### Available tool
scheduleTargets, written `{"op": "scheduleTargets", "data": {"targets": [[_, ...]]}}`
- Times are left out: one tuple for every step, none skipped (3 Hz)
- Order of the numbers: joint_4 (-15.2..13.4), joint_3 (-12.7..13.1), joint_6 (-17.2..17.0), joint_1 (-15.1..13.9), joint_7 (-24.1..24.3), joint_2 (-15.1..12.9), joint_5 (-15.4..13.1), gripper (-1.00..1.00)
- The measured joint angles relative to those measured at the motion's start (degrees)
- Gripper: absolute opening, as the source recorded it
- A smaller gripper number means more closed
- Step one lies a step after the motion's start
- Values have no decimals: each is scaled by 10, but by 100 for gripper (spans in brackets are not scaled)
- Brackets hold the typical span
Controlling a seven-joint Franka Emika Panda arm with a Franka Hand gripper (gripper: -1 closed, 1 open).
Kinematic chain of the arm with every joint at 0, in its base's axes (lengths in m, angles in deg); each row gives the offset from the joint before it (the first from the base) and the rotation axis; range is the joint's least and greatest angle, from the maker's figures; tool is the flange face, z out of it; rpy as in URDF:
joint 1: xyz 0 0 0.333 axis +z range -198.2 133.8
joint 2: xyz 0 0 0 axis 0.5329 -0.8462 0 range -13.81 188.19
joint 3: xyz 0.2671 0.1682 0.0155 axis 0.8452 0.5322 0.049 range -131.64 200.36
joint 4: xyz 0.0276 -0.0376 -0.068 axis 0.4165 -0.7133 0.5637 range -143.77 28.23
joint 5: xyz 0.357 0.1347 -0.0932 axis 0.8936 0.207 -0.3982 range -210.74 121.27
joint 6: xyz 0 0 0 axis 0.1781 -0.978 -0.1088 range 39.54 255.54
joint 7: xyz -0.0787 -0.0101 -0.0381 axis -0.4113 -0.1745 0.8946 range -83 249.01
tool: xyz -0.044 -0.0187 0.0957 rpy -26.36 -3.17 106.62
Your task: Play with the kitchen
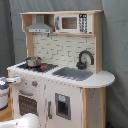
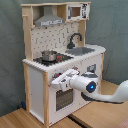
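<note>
In the first exterior view, the kitchen (image 1: 60,70) stood upright against a grey backdrop and filled most of the frame. A hood (image 1: 40,26) and a microwave (image 1: 73,22) sat at the top. A small pot (image 1: 33,61) rested on the stovetop (image 1: 35,65), with the sink (image 1: 74,73) and the black faucet (image 1: 85,59) toward the first exterior view's right. The oven door (image 1: 27,104) was low on the front. A white part of the arm (image 1: 25,121) showed at the bottom edge, below the oven door; the gripper itself was visible at the left edge.

In the second exterior view, the arm (image 2: 107,94) reached in from the lower right, roughly level, its wrist carrying a blue light. The gripper (image 2: 56,83) pointed toward the second exterior view's left and lay against the front of the kitchen (image 2: 55,60), at the top of the oven door (image 2: 62,97), just below the counter edge. Whether the fingers were clenched or released could not be told. The pot (image 2: 49,55) sat on the stovetop above the gripper, and the faucet (image 2: 75,39) and sink (image 2: 82,50) lay further back to the right. The kitchen stood on a wooden table (image 2: 25,119).
</note>
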Motion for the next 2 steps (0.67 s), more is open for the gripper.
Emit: {"op": "scheduleTargets", "data": {"targets": [[0, 6, 1, 0, 90, -9, 5, 100], [0, 7, 1, 1, 148, -9, 5, 100]]}}
